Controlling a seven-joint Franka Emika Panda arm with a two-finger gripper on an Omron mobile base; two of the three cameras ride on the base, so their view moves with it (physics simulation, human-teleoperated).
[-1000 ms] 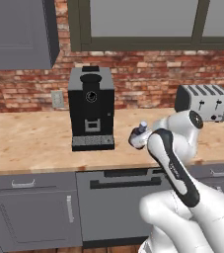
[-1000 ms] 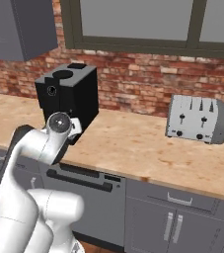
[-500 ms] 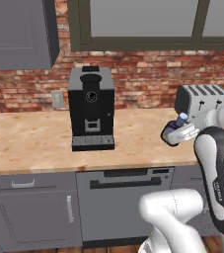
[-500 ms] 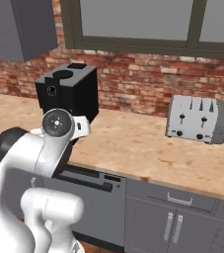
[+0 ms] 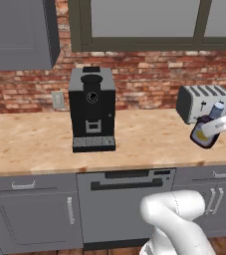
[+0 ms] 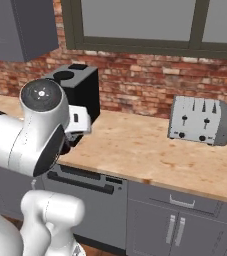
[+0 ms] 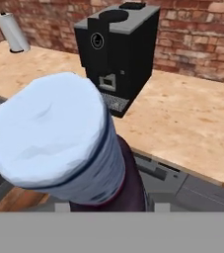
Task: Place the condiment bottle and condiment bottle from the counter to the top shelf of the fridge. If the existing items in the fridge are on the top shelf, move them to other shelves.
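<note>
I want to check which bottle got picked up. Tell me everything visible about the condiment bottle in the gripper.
The condiment bottle has a dark purplish body with a yellowish patch low on one side and a wide pale blue-white cap. It is shut, tilted, and lifted clear of the counter, in front of the toaster in the left base view. The gripper clamps it around the middle of its body; nothing else touches it.

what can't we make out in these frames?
- Gripper fingers: hand view, hidden behind the condiment bottle; left base view, cut by the right edge.
- Bottle's label: left base view, too small to read.
- Coffee machine front: right base view, covered by the arm.
- Toaster: left base view, partly behind bottle.
</note>
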